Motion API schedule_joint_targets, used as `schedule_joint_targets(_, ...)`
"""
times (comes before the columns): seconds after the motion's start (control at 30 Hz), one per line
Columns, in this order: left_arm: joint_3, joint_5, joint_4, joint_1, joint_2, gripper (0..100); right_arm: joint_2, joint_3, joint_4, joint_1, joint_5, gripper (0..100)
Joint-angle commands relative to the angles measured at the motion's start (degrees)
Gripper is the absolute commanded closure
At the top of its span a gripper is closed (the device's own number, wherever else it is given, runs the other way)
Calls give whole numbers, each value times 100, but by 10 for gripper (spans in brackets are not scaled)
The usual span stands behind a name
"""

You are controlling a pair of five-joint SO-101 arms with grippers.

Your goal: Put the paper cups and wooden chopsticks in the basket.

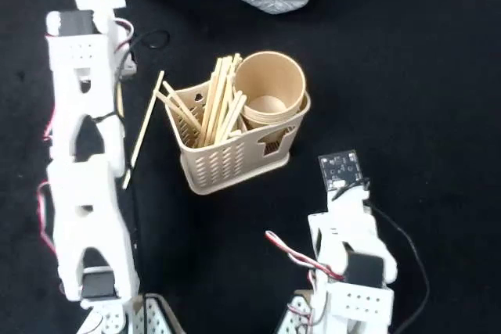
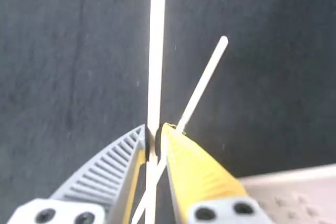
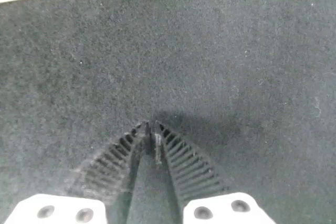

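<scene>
Left claw [image 2: 154, 132] pinches one chopstick [image 2: 156, 51] at its tips; second stick [image 2: 202, 85] lies on the table below, clear of the pinch; lift slowly, then carry to basket [image 1: 227, 162], near the claw's yellow side; right claw [image 3: 151, 127] pressed together, empty.

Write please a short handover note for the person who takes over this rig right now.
Left gripper: fingers shut on one wooden chopstick, outside the basket.
Right gripper: fingers shut, empty, over the black table.
Done: nested paper cups and a bundle of chopsticks stand in the basket.
Left: the held chopstick and a second chopstick on the table must still go in.
</scene>
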Motion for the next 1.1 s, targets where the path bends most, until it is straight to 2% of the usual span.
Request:
schedule_joint_targets(0.0,1420,62,26,-4,-2040,972,-400,-22,26,-62,35,985)
schedule_joint_targets(0.13,2308,62,-158,-40,-3297,971,-400,-22,26,-62,35,985)
schedule_joint_targets(0.33,4523,88,-1073,207,-5222,971,-400,-22,26,-62,35,985)
schedule_joint_targets(0.6,7767,97,-3640,426,-8492,971,-400,-22,26,-62,35,985)
schedule_joint_targets(0.83,9833,105,-5538,488,-11103,971,-400,-22,26,-62,35,985)
schedule_joint_targets(1.07,11767,62,-7323,1754,-13354,971,-400,-22,26,-62,35,985)
